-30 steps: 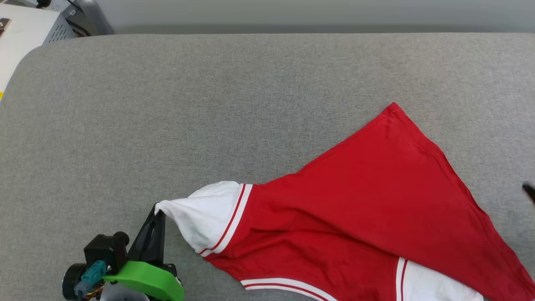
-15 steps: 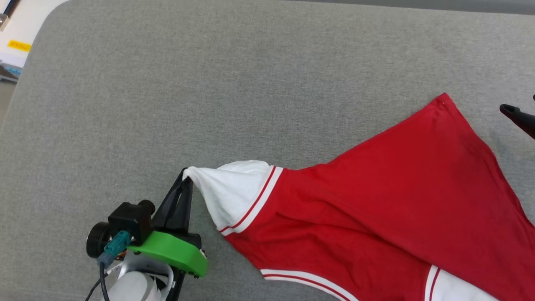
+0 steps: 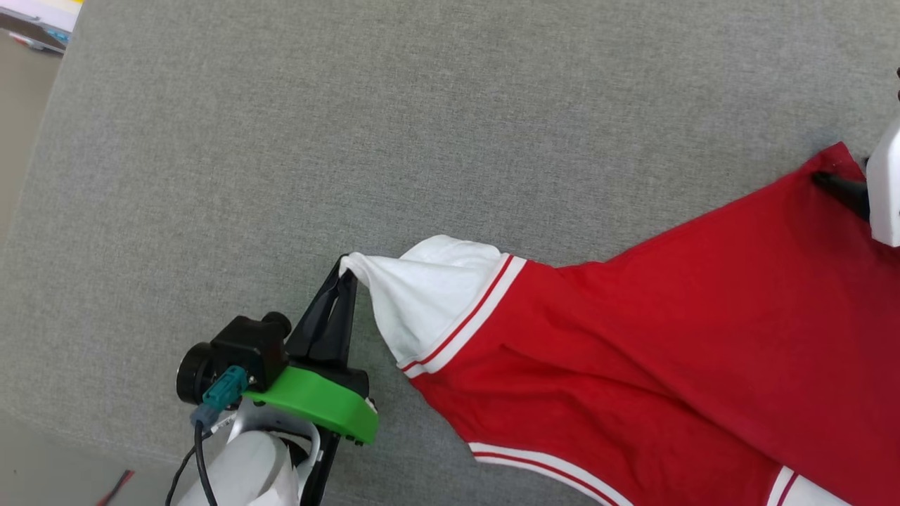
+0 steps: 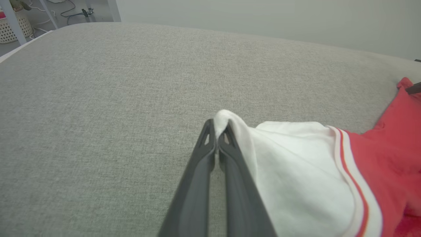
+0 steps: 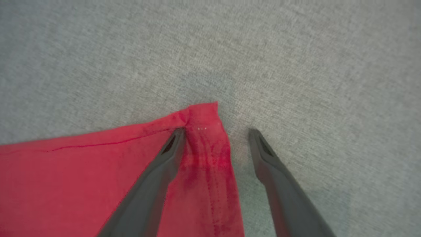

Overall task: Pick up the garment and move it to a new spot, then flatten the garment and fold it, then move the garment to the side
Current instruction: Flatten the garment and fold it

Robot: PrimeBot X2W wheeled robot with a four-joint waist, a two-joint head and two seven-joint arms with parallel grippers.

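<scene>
Surface: a grey, fabric-covered bench (image 3: 281, 140) with a rounded edge; in the left wrist view a pale wall (image 4: 263, 19) stands behind it.

The garment (image 3: 668, 316), a red jersey-style T-shirt with white short sleeves and white-and-red striped trim, lies on the bench. In the head view it spreads from the centre out towards 3 and 5 o'clock. Part of it runs off the frame.

Left gripper (image 3: 346, 263): at 7 o'clock in the head view, long dark fingers clenched on the tip of one white sleeve (image 3: 429, 295). The sleeve cloth is drawn into a point between the fingertips, as the left wrist view confirms.

Right gripper (image 5: 216, 130): at 2 o'clock in the head view, fingers spread wide and holding nothing. It straddles a red corner (image 5: 204, 115) of the garment, with one finger over the red cloth and the other over bare bench. Whether the fingertips touch cloth or bench cannot be determined.
</scene>
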